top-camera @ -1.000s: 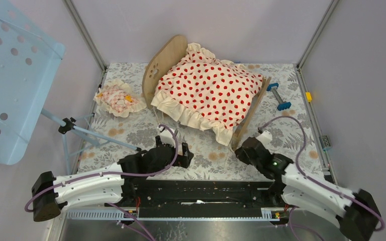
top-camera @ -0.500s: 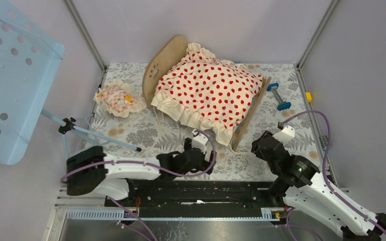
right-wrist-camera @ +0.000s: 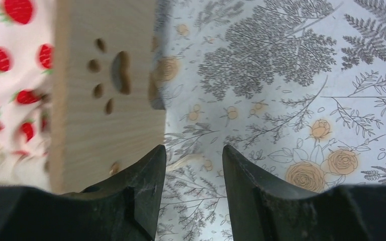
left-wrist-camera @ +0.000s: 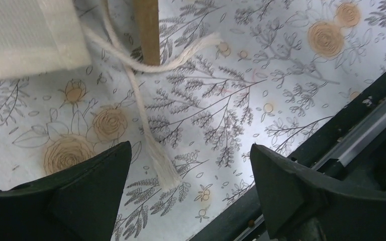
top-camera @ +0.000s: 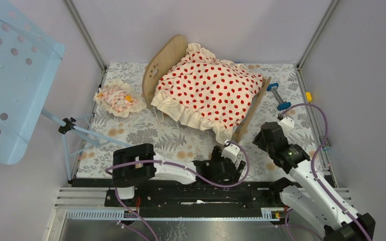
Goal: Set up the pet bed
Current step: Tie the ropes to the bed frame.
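Note:
The pet bed (top-camera: 165,61) stands mid-table, a light-wood frame with a rounded headboard, covered by a red-dotted cream blanket (top-camera: 208,88). Its footboard (top-camera: 252,111) shows a paw-print cutout in the right wrist view (right-wrist-camera: 105,95). My right gripper (right-wrist-camera: 194,156) is open and empty, just right of the footboard's lower corner, seen from above by the bed's near right end (top-camera: 267,137). My left gripper (left-wrist-camera: 191,165) hangs wide open over the mat near the front rail (top-camera: 226,169), with a white cord tassel (left-wrist-camera: 158,165) lying between its fingers, untouched. A pink pillow (top-camera: 118,98) lies left of the headboard.
A blue perforated panel (top-camera: 10,85) on a tripod (top-camera: 78,131) stands over the left edge. A blue tool (top-camera: 279,97) and a small yellow piece (top-camera: 308,96) lie at the back right. The black rail (top-camera: 201,193) runs along the front edge; grey walls enclose the table.
My left arm has swept right along the front edge to the bed's near corner. My right gripper has opened and moved back and to the right, beside the footboard.

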You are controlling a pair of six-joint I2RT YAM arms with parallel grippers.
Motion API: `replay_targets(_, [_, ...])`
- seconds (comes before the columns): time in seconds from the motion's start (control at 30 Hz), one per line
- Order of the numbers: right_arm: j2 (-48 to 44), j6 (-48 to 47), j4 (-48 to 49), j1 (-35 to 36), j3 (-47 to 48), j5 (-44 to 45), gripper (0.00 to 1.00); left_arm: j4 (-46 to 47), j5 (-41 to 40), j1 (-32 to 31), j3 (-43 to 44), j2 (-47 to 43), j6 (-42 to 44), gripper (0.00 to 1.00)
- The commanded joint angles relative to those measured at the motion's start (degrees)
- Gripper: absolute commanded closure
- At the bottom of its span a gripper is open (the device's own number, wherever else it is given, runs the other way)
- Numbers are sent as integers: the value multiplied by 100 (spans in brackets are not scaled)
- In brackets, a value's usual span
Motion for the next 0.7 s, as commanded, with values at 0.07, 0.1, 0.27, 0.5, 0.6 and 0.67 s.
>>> replay_targets(0.07, [481, -679, 662, -1003, -58, -1492, 45, -557, -426, -60, 94, 69, -537, 9])
replay_targets(0.1, [501, -688, 673, -1035, -52, -1520, 44, -629, -428, -61, 59, 66, -604, 11])
replay_targets(0.27, [336, -677, 718, -1081, -155, -1577, 44, -685, -229, -64, -34, 106, -726, 29])
replay_targets(0.5, [293, -689, 725, -1115, -242, -1556, 43, -729, -23, -94, -130, 195, -850, 50])
replay_targets(0.6, [285, -711, 729, -1114, -233, -1572, 43, -816, 10, -88, -226, 155, -951, 61])
replay_targets(0.67, [232, -723, 720, -1115, -250, -1581, 42, -861, 25, -86, -305, 121, -1029, 72])
